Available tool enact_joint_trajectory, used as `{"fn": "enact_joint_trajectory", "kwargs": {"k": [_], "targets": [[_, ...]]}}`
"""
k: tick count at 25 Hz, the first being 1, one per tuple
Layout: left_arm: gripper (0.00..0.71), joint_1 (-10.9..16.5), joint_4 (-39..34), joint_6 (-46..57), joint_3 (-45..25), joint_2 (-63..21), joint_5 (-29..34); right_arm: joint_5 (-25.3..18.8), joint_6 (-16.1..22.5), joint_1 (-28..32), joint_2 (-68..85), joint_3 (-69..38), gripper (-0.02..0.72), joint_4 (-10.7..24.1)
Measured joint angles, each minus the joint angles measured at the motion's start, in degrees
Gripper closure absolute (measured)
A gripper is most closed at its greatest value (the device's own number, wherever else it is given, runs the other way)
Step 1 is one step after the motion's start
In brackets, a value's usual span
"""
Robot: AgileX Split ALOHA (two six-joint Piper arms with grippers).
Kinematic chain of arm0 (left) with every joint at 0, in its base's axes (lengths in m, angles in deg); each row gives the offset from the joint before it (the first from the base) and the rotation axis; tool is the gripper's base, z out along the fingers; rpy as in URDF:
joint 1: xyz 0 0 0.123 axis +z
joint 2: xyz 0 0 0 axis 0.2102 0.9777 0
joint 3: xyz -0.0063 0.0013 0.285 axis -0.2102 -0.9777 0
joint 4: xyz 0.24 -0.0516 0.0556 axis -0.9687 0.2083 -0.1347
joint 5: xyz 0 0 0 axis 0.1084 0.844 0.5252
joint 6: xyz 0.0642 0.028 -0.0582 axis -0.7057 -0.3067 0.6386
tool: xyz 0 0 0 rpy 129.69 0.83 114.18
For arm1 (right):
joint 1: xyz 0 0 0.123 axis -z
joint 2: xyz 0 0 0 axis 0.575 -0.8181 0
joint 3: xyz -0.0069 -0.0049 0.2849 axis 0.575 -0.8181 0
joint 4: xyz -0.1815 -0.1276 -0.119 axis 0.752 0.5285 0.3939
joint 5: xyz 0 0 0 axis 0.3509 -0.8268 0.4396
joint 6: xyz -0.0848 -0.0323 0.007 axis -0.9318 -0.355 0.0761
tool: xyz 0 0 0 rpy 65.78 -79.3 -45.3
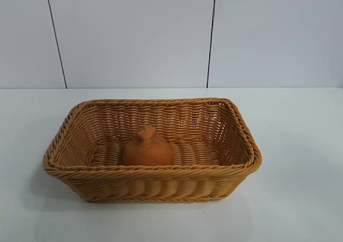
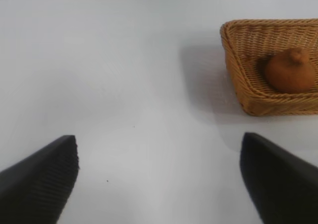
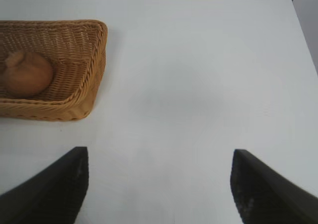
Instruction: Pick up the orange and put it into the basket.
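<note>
1. The orange (image 1: 148, 148) lies inside the basket (image 1: 69, 169), on the woven floor, towards the near long wall in the exterior view. Its puckered knob points upward. It appears to rest close against that near wall, though the rim hides the point of contact, so touching cannot be confirmed.

2. Nothing grips or touches the orange. It is the only item seen in the basket.

3. The basket stands upright on the white surface (image 1: 300, 145), roughly central in the exterior view, long sides running across the picture. Its braided rim is intact all round in that view.

4. Left gripper (image 2: 159, 177): its two dark fingers (image 2: 42, 182) are spread wide, with bare surface between them. They hold nothing and touch nothing visible. The basket and orange sit well apart from it, off to one side ahead.

5. Right gripper (image 3: 159, 184): its fingers (image 3: 54, 191) are likewise set wide apart, empty, with only bare surface between them. The basket corner and the orange lie ahead and to one side, well clear of the fingertips.

6. Neither arm appears in the exterior view; both grippers are seen only through their own wrist cameras.

7. Behind the surface stands a pale panelled wall (image 1: 134, 33) with dark vertical seams.
</note>
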Motion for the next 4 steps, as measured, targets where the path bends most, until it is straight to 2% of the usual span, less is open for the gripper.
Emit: {"fn": "enact_joint_trajectory", "kwargs": {"k": [4], "targets": [[0.080,0.0,0.0,0.0,0.0,0.0,0.0,0.0,0.0,1.5,0.1,-0.1,0.159,0.0]]}}
